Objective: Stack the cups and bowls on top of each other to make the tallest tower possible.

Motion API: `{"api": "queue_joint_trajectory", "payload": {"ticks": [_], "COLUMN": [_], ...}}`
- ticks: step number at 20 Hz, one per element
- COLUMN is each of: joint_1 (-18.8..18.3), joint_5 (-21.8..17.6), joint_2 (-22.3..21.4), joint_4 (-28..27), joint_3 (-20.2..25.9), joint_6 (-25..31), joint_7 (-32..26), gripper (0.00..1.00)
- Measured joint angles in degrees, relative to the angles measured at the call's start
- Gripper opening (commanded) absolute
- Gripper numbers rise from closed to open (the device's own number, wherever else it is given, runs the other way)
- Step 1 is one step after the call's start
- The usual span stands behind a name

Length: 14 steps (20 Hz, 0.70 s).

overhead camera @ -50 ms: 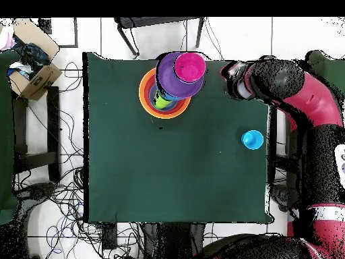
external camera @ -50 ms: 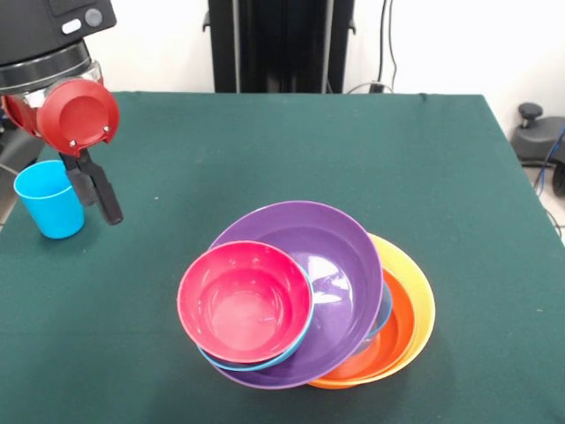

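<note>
The tower (external camera @ -50 ms: 309, 300) stands near the table's front edge. A pink-red bowl (external camera @ -50 ms: 244, 300) sits tilted in a blue bowl (external camera @ -50 ms: 256, 360), both inside a purple bowl (external camera @ -50 ms: 331, 256) that rests on big orange bowls (external camera @ -50 ms: 406, 331). From overhead, the tower (overhead camera @ -50 ms: 172, 84) shows a lime green cup (overhead camera @ -50 ms: 160, 101) wedged under the purple bowl. A light blue cup (external camera @ -50 ms: 50, 199) stands upright at the far left, alone. My gripper (external camera @ -50 ms: 99, 212) hangs open and empty just right of the blue cup (overhead camera @ -50 ms: 252, 139).
The green cloth table (external camera @ -50 ms: 291, 159) ends close behind the blue cup on the left. The red arm (overhead camera @ -50 ms: 296, 94) reaches in over the table's side. A cardboard box (overhead camera @ -50 ms: 30, 71) and cables lie on the floor beyond the table.
</note>
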Motion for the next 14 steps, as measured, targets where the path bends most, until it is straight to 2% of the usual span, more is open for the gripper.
{"api": "queue_joint_trajectory", "payload": {"ticks": [9, 14], "joint_1": [-0.17, -1.5], "joint_5": [-2.22, -2.69], "joint_2": [-0.38, -2.88], "joint_4": [-0.13, 0.51], "joint_3": [0.08, 0.07], "joint_6": [-0.02, 0.05], "joint_7": [-0.05, -0.05], "gripper": [1.0, 1.0]}}
